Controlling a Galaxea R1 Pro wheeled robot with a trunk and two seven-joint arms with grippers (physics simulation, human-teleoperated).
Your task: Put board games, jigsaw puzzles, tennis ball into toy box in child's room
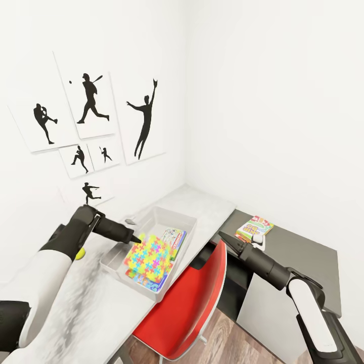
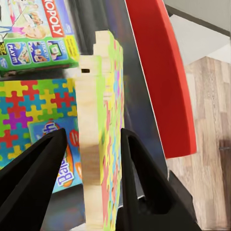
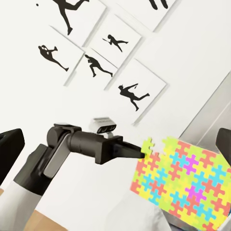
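My left gripper [image 1: 135, 238] is shut on the top corner of a jigsaw puzzle [image 1: 150, 258], a multicoloured slab held on edge over the light grey toy box [image 1: 117, 270] on the table [image 1: 212, 207]. In the left wrist view the puzzle [image 2: 101, 144] stands between my fingers [image 2: 144, 183]. Below it in the box lie a Monopoly board game [image 2: 38, 33], a second puzzle [image 2: 24, 110] and a blue-printed game [image 2: 70, 159]. The tennis ball [image 1: 80, 255] peeks out behind my left arm. My right gripper [image 1: 226, 238] is open and empty near another board game [image 1: 255, 227].
A red chair [image 1: 187, 303] stands pushed against the table's front edge, right below the toy box. The board game at the right lies on a dark grey surface [image 1: 303, 263]. Black sports silhouette pictures [image 1: 91, 101] hang on the white wall behind the table.
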